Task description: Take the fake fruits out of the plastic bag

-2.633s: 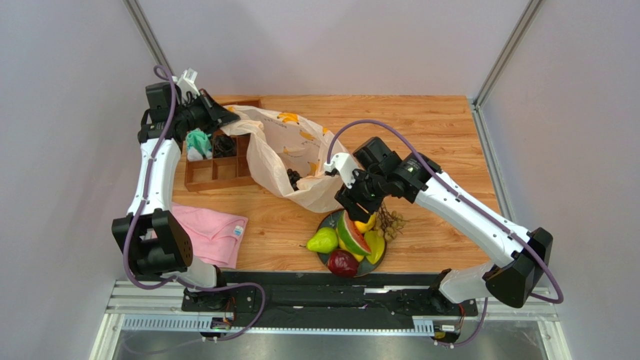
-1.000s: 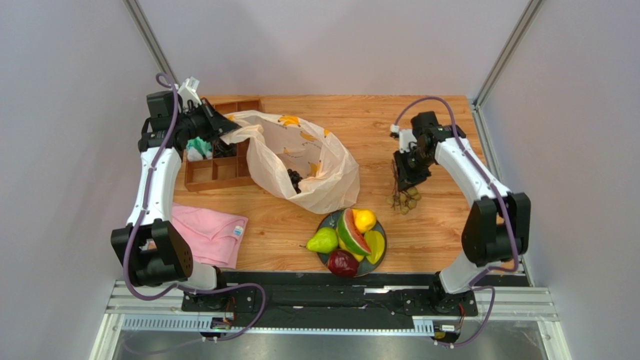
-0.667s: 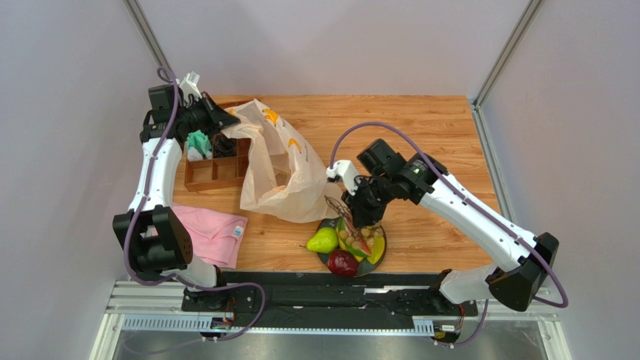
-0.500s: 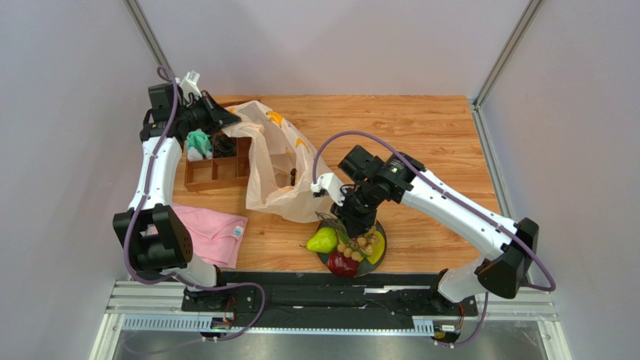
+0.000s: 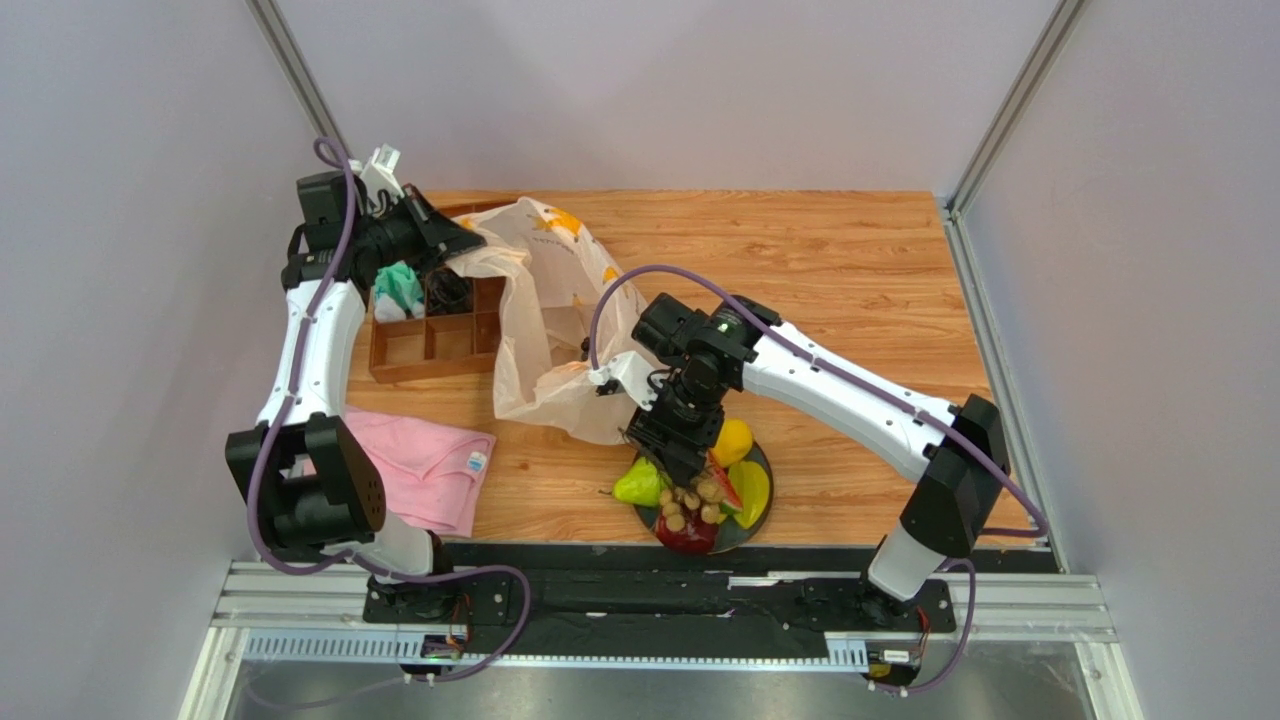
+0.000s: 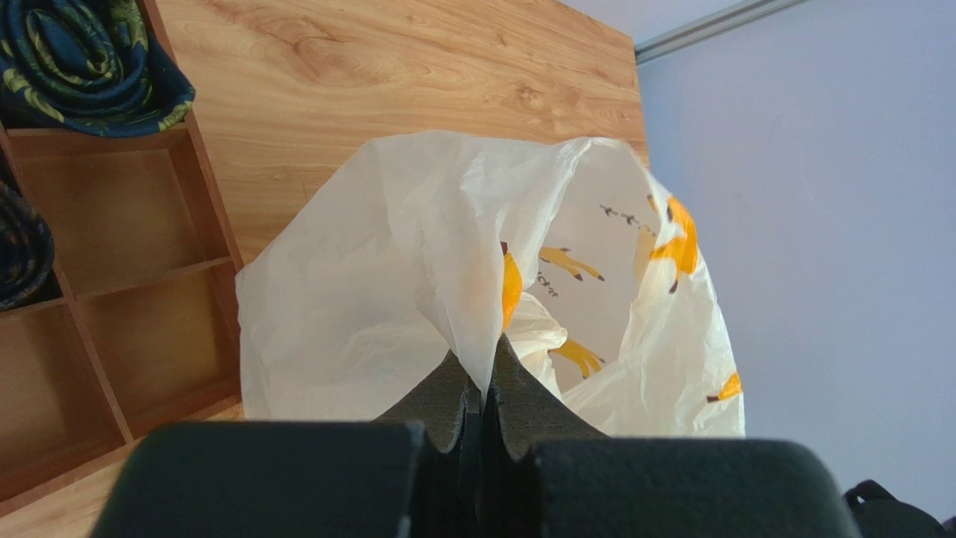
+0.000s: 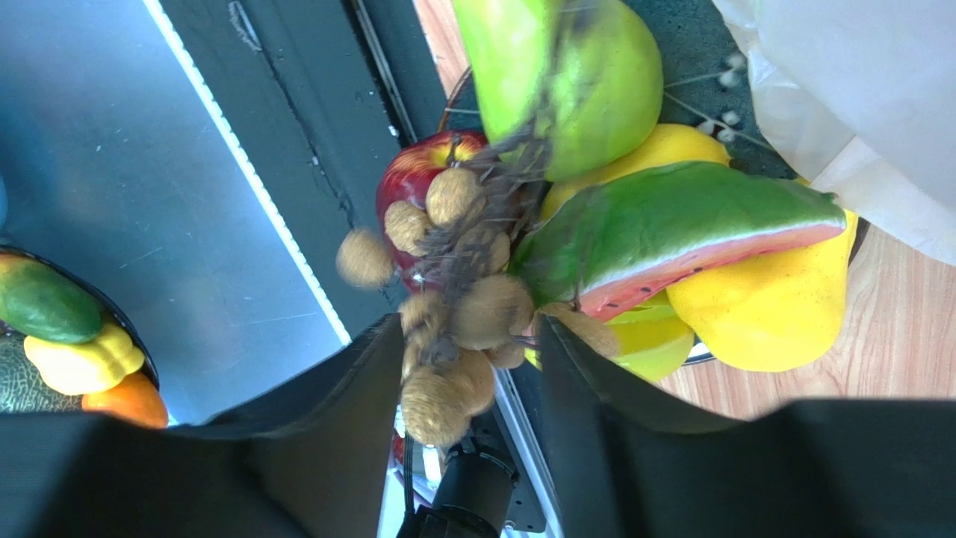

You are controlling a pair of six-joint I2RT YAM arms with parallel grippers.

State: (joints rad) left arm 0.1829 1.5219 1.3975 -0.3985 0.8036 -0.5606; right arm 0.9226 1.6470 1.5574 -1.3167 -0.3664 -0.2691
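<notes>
The overhead view is bright and even, lit softly from above. The table (image 5: pixel 842 255) carries only faint, soft-edged shadows and no glare, and everything there is in focus.

In the left wrist view, light glows through the thin bag (image 6: pixel 370 291), and its creases are crisp. The left gripper (image 6: pixel 485 376) in front of it is a dark, unfocused mass.

In the right wrist view the grapes (image 7: pixel 460 325) are smeared, probably by motion. The pear (image 7: pixel 595 79) has a pale glossy sheen, and the right gripper's fingers (image 7: pixel 337 415) are black, blurred and featureless.
</notes>
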